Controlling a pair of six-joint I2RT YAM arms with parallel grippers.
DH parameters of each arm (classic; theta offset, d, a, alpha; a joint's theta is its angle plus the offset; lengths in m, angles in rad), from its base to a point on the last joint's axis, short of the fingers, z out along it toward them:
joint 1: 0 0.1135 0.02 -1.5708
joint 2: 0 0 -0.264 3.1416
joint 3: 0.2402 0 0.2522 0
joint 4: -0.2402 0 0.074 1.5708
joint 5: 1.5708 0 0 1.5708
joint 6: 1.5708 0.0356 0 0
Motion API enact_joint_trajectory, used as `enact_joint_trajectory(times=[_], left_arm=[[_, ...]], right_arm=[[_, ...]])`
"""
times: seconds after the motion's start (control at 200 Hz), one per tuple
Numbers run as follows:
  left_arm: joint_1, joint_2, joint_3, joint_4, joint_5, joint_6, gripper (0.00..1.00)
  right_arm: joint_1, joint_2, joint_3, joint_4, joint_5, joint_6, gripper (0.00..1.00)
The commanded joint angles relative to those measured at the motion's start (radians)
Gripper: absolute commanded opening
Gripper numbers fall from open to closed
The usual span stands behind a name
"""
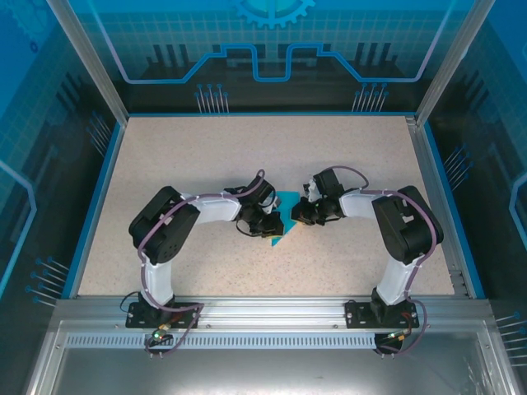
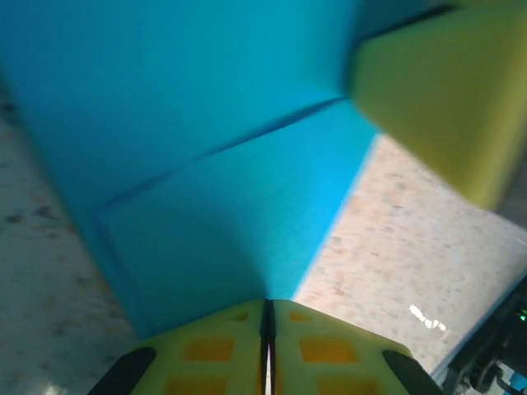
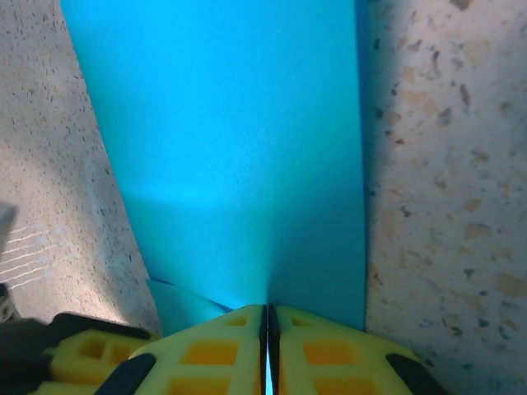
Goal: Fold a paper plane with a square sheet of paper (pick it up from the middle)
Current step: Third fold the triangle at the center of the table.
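The square sheet of paper (image 3: 239, 148) is lying on the table at the tips of left fingers (image 2: 210, 354) and right fingers (image 3: 206, 352).

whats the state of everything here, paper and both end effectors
paper, partly folded with layered flaps, lying on the table
left end effector, shut, tips at the paper's corner
right end effector, shut on the paper's edge
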Motion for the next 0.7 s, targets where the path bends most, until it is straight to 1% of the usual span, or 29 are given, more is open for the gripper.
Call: enact_joint_trajectory(times=[0.0, 0.175, 0.26, 0.355, 0.435, 0.695], left_arm=[[0.013, 0.015, -0.052, -0.003, -0.034, -0.016, 0.11], [0.013, 0.003, -0.093, 0.016, -0.038, -0.007, 0.11], [0.014, -0.003, -0.092, 0.018, -0.036, -0.002, 0.11], [0.013, -0.009, -0.083, 0.012, -0.041, 0.005, 0.11], [0.013, -0.018, -0.079, 0.006, -0.044, 0.011, 0.10], [0.012, -0.023, -0.080, -0.003, -0.057, 0.019, 0.10]], right_arm=[[0.012, -0.046, 0.006, -0.088, 0.028, -0.029, 0.14], [0.037, -0.141, 0.007, -0.052, -0.054, -0.031, 0.15], [0.074, -0.154, 0.006, -0.044, -0.052, -0.012, 0.13], [0.103, -0.137, -0.014, 0.003, -0.039, 0.028, 0.10], [0.107, -0.122, -0.040, 0.039, -0.014, 0.059, 0.08], [0.112, -0.018, -0.089, 0.162, -0.027, 0.102, 0.05]])
